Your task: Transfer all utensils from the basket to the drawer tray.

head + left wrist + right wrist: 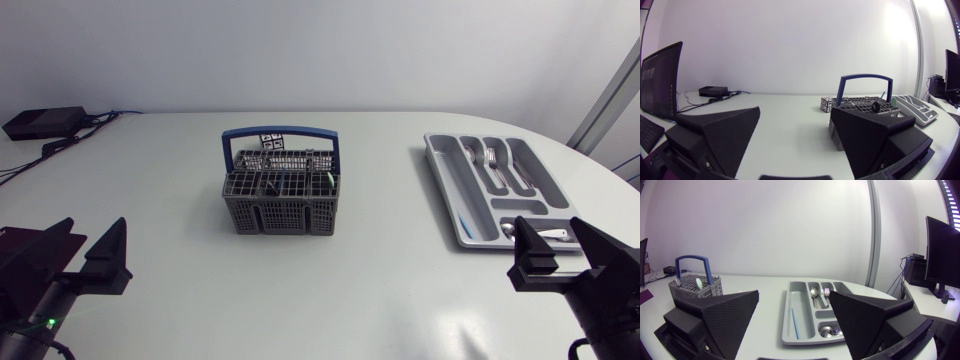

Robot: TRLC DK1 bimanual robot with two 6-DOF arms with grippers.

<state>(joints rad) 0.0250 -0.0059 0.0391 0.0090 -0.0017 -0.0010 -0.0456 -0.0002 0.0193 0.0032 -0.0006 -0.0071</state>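
- Grey slotted plastic basket (280,217) with a blue handle, frame centre: a few utensils (328,182) remain inside.
- Grey plastic drawer tray (452,185), right: metal forks and spoons (492,160) already lie in it.
- Left gripper (796,112) and right gripper (795,295): spread wide, empty.

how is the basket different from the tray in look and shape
The basket is dark grey latticework with a blue arched handle; the tray is pale grey, smooth-walled, with no handle. The basket stands tall and boxy; the tray lies low and flat, split into long compartments. Both are grey and sit on the table.
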